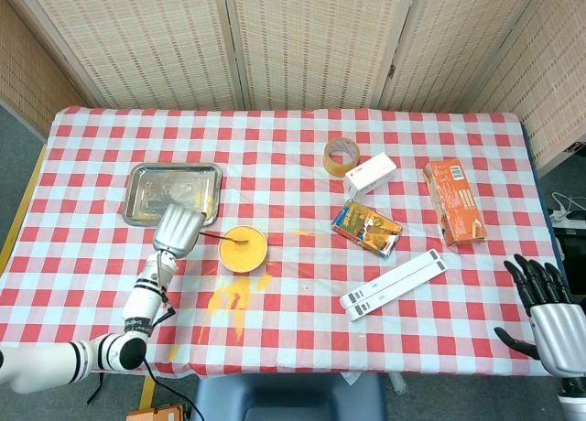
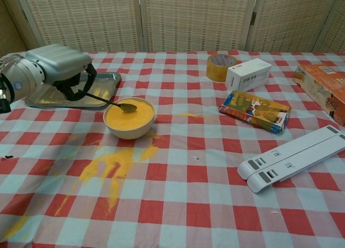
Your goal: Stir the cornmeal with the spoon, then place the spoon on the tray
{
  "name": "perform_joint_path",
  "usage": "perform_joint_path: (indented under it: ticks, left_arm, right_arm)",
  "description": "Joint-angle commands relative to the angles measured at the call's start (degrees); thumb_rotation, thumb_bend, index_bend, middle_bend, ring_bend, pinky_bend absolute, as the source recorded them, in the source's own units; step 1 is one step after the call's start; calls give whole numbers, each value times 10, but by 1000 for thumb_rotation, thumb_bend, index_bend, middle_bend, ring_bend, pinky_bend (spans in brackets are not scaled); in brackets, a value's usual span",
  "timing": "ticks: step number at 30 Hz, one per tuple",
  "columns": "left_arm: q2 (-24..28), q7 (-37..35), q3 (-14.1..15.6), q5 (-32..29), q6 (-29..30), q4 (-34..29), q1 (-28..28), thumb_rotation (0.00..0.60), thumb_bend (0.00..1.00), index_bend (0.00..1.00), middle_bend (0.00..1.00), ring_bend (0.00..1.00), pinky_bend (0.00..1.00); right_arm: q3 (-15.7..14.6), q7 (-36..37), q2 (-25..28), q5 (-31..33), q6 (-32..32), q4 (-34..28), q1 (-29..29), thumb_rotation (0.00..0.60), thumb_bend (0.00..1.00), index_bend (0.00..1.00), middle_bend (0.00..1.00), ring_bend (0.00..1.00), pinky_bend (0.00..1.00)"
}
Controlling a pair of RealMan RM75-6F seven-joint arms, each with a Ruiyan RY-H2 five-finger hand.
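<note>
**Stirring step in hand: spoon bowl in the cornmeal, tray not yet used**

Your left robot hand (image 2: pixel 59 67) pinches the handle of the slim metal spoon (image 2: pixel 110 102), fingers curled round its far end. The spoon slopes down to the right, and its bowl rests on the yellow cornmeal (image 2: pixel 129 115) that fills the small cream round bowl (image 2: pixel 129 128). From this I judge that you are in the stirring step; the placing step is not begun. The rectangular shiny metal tray (image 1: pixel 173 193) lies just behind and left of the bowl, holding nothing that can be seen.

Your right robot hand (image 1: pixel 545 307) hangs off the near right edge of the red-and-white checked tabletop (image 1: pixel 293 178), fingers spread, holding nothing.

The next move calls for small circles kept inside the rim: spilled cornmeal (image 2: pixel 110 170) already streaks the cloth in front of the bowl. After that, lift the spoon level and carry it back and left to the tray.

Writing: the orange carton (image 1: pixel 453 201), the colourful flat packet (image 1: pixel 366 229), the white box (image 1: pixel 371 175) and the white folding stand (image 1: pixel 394 285) carry print too small to read. The roll of tan tape (image 1: pixel 341 156) shows none.
</note>
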Motion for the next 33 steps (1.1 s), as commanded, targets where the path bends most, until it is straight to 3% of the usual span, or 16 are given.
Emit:
perform_joint_path:
  ticks: [1, 12, 22, 33]
  left_arm:
    - [7, 12, 10, 2, 1, -15, 2, 600, 803, 871, 1000, 1000, 1000]
    - [25, 11, 11, 32, 27, -66, 8, 600, 803, 870, 1000, 1000, 1000]
    - [0, 34, -6, 11, 40, -13, 0, 600, 803, 870, 1000, 1000, 1000]
    - [-38, 110, -13, -5, 71, 27, -16, 600, 802, 871, 1000, 1000, 1000]
  right_arm:
    - [0, 0, 0, -1, 2, 0, -1, 600, 54, 0, 0, 0, 0]
    - [-3, 0, 1, -6, 4, -1, -2, 600, 54, 0, 0, 0, 0]
    - [1, 3, 1, 0, 0, 1, -1, 600, 54, 0, 0, 0, 0]
    - [4, 7, 3, 7, -3, 1, 1, 600, 54, 0, 0, 0, 0]
